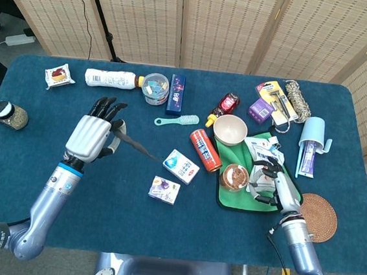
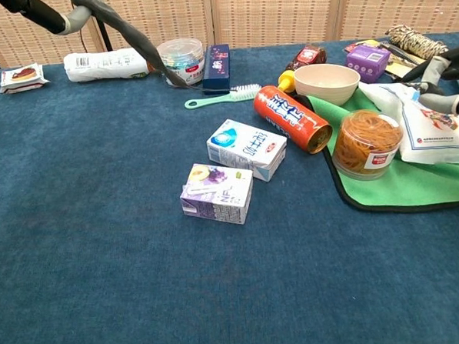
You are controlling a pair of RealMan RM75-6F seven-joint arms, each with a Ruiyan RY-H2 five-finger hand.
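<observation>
My left hand (image 1: 92,135) hovers over the table's left middle and grips a long dark utensil (image 1: 137,147), whose tip points toward the blue-and-white carton (image 1: 181,166). In the chest view the utensil (image 2: 130,38) slants down from the top left toward the round tub (image 2: 181,60). My right hand (image 1: 275,188) is over the right part of the green mat (image 1: 229,199), fingers apart and holding nothing, just right of the jar of orange contents (image 1: 233,177). The chest view shows only that hand's fingers (image 2: 446,72) at the right edge, above a white packet (image 2: 435,134).
A purple carton (image 1: 164,189), orange can (image 1: 206,149), cream bowl (image 1: 230,129) and teal brush (image 1: 177,120) crowd the centre. A lying bottle (image 1: 113,79), dark blue box (image 1: 177,90), snack pack (image 1: 59,76) and a jar (image 1: 9,114) sit left. A blue cup (image 1: 314,134) and woven coaster (image 1: 317,217) sit right.
</observation>
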